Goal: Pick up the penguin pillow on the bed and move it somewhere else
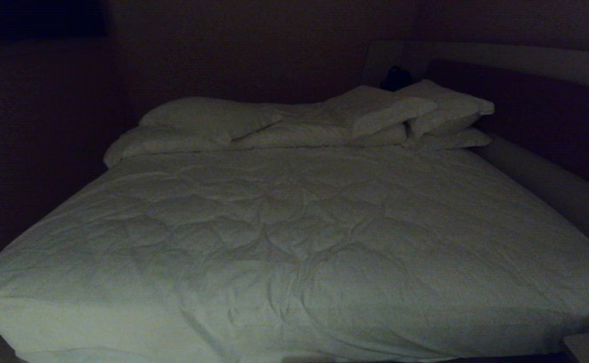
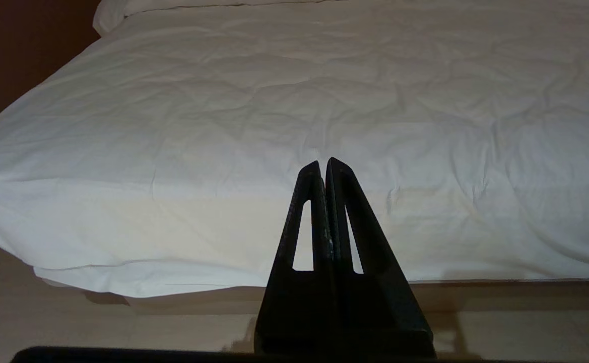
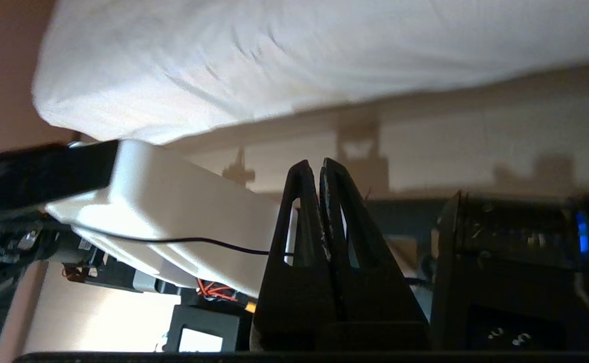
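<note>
The right claw (image 3: pixel 313 162), two black tapered fingers with slotted sides, is fully closed with nothing between the tips, and it sits low beside the robot's own body: a white moulded housing (image 3: pixel 173 212) with a thin black cable across it lies just beside the fingers, and a dark cylindrical unit (image 3: pixel 506 262) stands on their other side. Beyond these, the pale floor beside the bed (image 3: pixel 425 131) carries shadows, with the overhanging edge of the wrinkled white quilted duvet (image 3: pixel 274 60) above it. The left claw (image 2: pixel 323 162), of the same black build, is likewise pressed shut and empty, pointing at the foot of the bed, apart from the duvet edge. In the head view neither arm appears; the duvet (image 1: pixel 294 242) covers the whole mattress, and plain white pillows (image 1: pixel 208 118) are stacked at the headboard end, with a small dark object (image 1: pixel 396 78) behind the right-hand stack. The penguin pillow cannot be located in any view.
</note>
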Available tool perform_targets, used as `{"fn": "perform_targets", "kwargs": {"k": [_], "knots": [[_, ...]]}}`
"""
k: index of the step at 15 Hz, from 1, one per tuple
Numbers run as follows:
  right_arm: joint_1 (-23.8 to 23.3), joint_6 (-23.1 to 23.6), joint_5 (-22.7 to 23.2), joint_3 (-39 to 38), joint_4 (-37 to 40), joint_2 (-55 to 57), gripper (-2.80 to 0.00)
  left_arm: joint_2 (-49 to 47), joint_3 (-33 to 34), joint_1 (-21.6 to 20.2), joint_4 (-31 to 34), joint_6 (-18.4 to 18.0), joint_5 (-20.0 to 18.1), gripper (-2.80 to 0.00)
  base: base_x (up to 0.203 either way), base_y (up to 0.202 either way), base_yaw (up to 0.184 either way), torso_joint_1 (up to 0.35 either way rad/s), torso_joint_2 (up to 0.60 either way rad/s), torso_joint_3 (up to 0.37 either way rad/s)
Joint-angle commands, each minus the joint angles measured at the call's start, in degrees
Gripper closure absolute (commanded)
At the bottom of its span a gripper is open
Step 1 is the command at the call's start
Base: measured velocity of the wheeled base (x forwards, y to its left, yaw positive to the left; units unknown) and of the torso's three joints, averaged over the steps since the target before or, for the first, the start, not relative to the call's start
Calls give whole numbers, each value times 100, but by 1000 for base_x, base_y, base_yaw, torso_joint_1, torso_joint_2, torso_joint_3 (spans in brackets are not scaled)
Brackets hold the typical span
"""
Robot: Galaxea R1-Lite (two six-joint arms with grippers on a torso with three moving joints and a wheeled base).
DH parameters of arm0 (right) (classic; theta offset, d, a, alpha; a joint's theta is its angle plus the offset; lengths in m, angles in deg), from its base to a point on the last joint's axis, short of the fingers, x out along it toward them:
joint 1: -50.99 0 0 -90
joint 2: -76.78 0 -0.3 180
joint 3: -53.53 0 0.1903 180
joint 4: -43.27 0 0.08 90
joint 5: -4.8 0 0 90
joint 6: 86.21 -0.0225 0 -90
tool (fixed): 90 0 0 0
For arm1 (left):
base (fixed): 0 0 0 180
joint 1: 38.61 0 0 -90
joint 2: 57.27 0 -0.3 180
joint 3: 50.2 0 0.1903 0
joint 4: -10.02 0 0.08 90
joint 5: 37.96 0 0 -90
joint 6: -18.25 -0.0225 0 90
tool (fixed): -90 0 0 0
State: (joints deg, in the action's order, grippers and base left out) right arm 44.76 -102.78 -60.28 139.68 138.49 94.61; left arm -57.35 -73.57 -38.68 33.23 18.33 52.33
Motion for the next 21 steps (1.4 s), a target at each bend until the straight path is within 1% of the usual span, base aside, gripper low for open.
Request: {"fn": "perform_targets", "kwargs": {"k": [1,2,3,4,5,6,8,10,11,13,15,16,18,19,21], "knots": [[60,5,-13,147,6,-192,0,-1,0,-1,-2,1,6,0,0,0,0,0,0,0],[117,17,-35,176,-25,-202,0,-1,0,-1,-2,1,-3,0,0,0,0,0,0,0],[295,26,-55,190,-81,-217,0,-1,0,-1,-2,1,-3,0,0,0,0,0,0,0],[552,22,-176,219,-159,-210,0,-1,0,-1,-2,1,3,0,0,0,0,0,0,0],[842,0,-438,266,-212,-186,0,-1,0,-1,-2,1,6,0,0,0,0,0,0,0],[988,-43,-746,282,-238,-164,0,-1,0,-1,-2,1,6,0,0,0,0,0,0,0],[967,-133,-809,107,-265,-218,0,-1,0,-1,-2,1,6,0,0,0,0,0,0,0],[903,-145,-1233,-145,-730,-317,0,-1,0,-1,-2,1,-3,0,0,0,0,0,0,0],[875,-147,-1475,-323,-1061,-420,0,-1,0,-1,-2,1,-1,0,0,0,0,0,0,0],[667,-138,-2072,-905,-2048,-635,0,-1,0,-1,-2,1,6,0,0,0,0,0,0,0],[606,-131,-2818,-1319,-3003,-827,0,-1,0,-1,-2,1,-3,0,0,0,0,0,0,0],[604,-108,-2997,-1500,-3355,-938,0,-1,0,-1,-2,1,-3,0,0,0,0,0,0,0],[597,74,-3071,-1891,-3845,-1156,0,-1,0,-1,-2,1,-3,0,0,0,0,0,0,0],[599,389,-3077,-2122,-4069,-1288,0,-1,0,-1,-2,1,2,0,0,0,0,0,0,0],[596,877,-3081,-2551,-4360,-1571,0,-1,0,-1,-2,1,-3,0,0,0,0,0,0,0]]}}
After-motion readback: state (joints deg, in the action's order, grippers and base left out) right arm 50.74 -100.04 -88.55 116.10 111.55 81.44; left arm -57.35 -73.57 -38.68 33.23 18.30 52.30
